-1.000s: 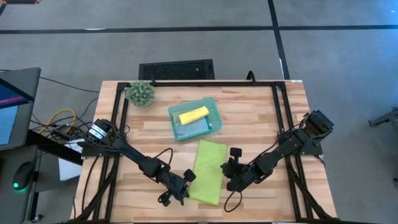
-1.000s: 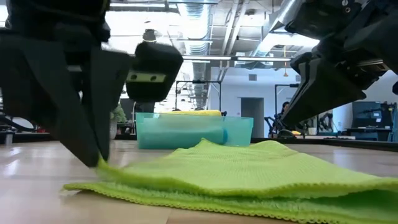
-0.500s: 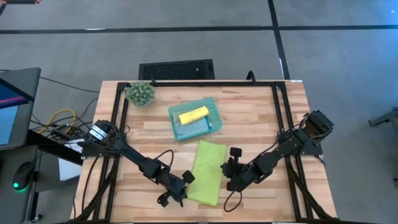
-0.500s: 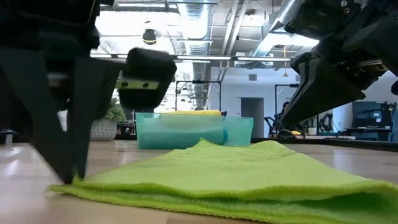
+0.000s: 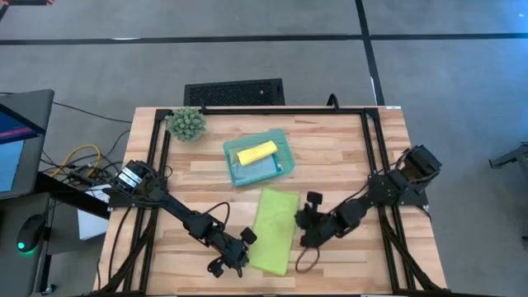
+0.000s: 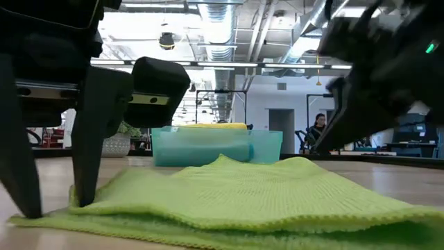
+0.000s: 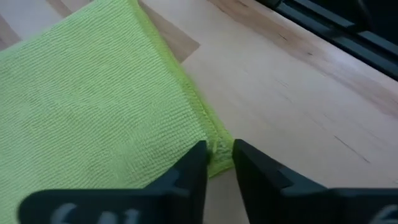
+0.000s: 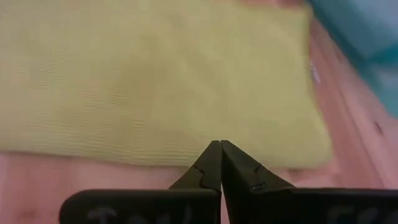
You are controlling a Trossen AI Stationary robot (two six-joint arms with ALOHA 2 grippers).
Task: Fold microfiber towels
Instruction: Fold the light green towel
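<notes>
Lime towel (image 5: 273, 229) folded double, lying flat on the table (image 5: 355, 157) just in front of the teal tray (image 5: 279, 136); both grippers at its edges.

Left gripper (image 7: 217, 163) sits at the near left corner, fingers slightly parted with the hem between the tips, not clearly pinched. Right gripper (image 8: 220, 163) has its fingers pressed together, empty, just off the towel's right edge. Cloth looks light, limp and napped: it should drape and drag on the wood, and layers may slip apart. Best hold, I judge, is a corner pinch through both layers at the stitched hem. Yellow towel (image 5: 256, 152) lies in the tray.
</notes>
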